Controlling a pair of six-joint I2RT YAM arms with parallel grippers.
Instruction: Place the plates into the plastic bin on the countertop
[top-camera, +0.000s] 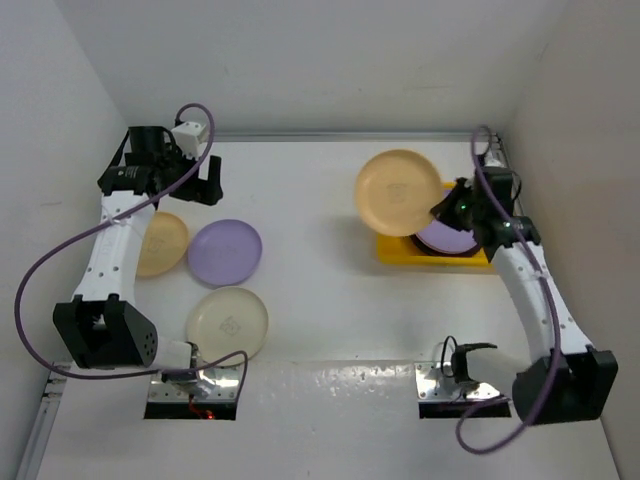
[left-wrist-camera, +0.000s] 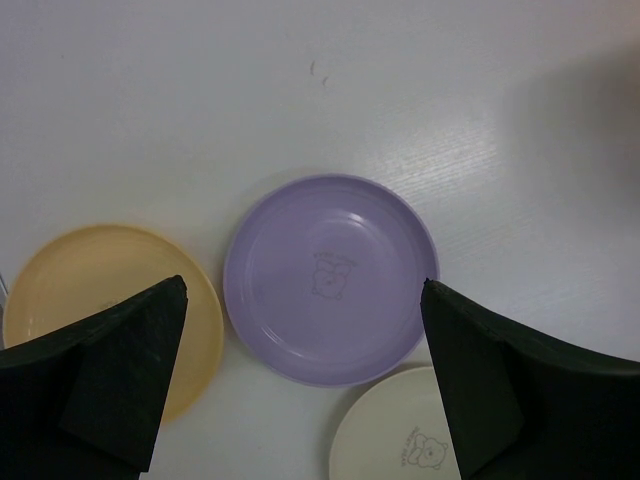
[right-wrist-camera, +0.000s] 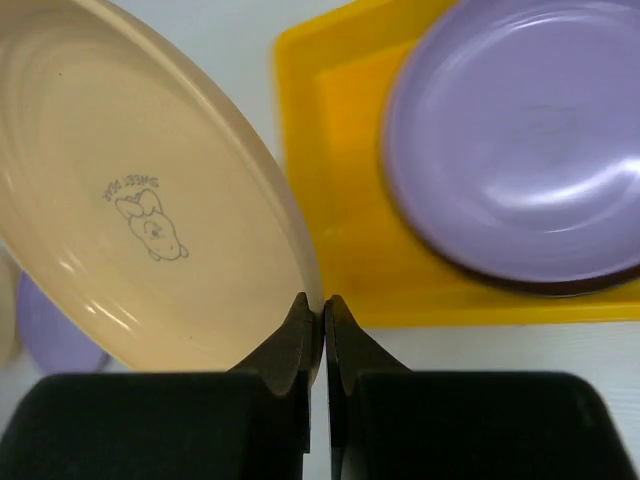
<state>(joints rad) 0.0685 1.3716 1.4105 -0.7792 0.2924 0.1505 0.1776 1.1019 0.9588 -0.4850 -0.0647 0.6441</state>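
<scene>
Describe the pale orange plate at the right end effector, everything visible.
The round, shallow pale orange plate, glossy like plastic, has a raised rim and a small printed animal figure with lettering at its centre. It is tilted and appears raised above the white countertop, its rim pinched between the shut fingers of the right end effector. From above it overlaps the far left corner of the bright yellow rectangular plastic bin, where a lavender plate lies. Nothing else touches it.
</scene>
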